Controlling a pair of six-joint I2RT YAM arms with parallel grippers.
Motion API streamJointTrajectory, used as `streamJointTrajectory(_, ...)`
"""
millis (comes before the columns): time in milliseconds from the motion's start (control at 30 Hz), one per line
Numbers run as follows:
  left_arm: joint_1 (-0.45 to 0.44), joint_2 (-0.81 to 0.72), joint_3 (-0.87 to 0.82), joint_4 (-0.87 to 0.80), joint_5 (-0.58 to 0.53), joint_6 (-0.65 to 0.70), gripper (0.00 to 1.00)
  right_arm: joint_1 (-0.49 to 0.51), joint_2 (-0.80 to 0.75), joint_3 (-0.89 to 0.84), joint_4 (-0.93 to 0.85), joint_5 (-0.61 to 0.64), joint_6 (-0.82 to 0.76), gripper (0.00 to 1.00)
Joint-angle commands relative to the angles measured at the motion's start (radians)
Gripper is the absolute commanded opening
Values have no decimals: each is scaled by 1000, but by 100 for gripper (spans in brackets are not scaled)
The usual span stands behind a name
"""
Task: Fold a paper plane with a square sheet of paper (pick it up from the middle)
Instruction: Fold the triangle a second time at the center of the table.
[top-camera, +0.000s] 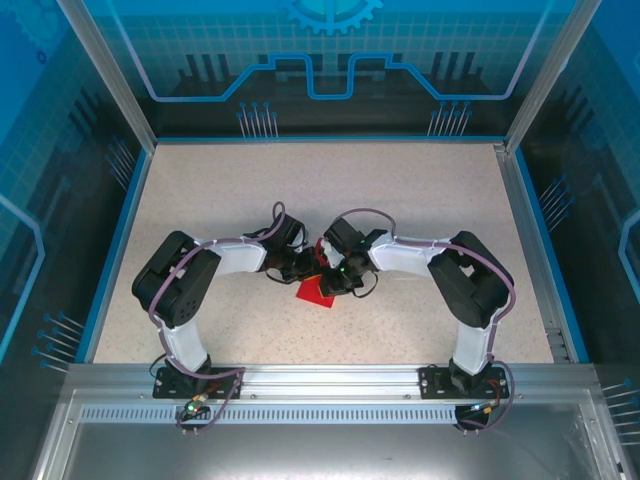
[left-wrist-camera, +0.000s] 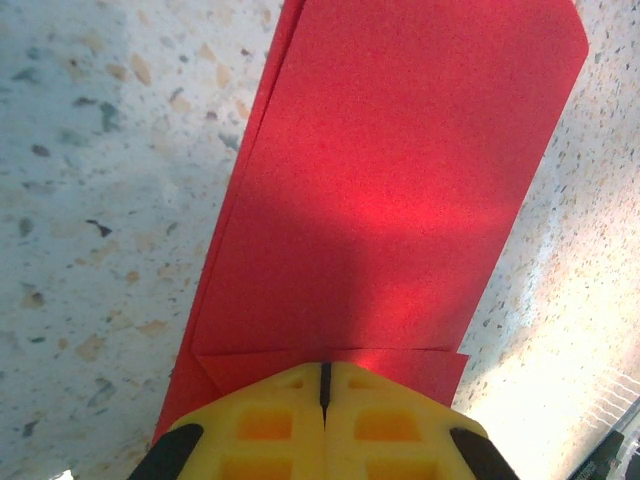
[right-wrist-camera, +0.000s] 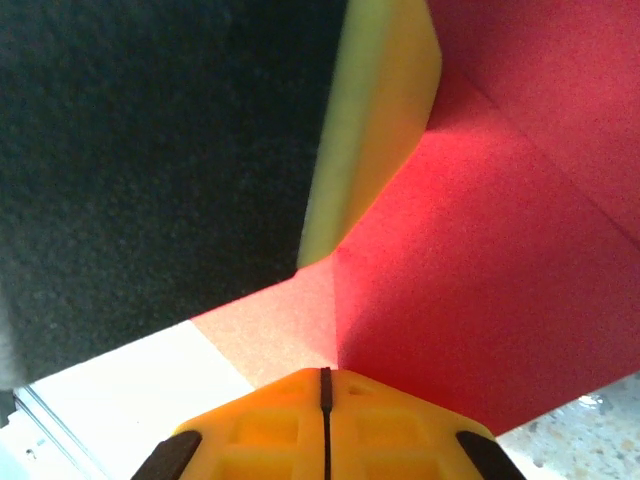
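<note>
1. Top: the folded red sheet (top-camera: 314, 292) is seen in the middle of the desk (top-camera: 420, 200).
2. Left wrist: the left hand (left-wrist-camera: 325, 375), fingers together, is pressed on its end, likely pinning it.
3. Right wrist: the right hand (right-wrist-camera: 325, 378), likewise together, is pressed on a fold, probably creasing.

Closed fingers (left-wrist-camera: 270, 425) over folded red paper (left-wrist-camera: 390, 200)

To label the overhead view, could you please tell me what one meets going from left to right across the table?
left arm → paper → right arm
</note>
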Motion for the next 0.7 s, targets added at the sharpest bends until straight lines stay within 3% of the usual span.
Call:
streamJointTrajectory(0,-7,95,-46,-107,-61,-5,5,26,18,-6,-48,-12,-33,7)
streamJointTrajectory(667,-7,105,-33,-126,-76,-7,5,38,27,-73,-109,13,-75,6)
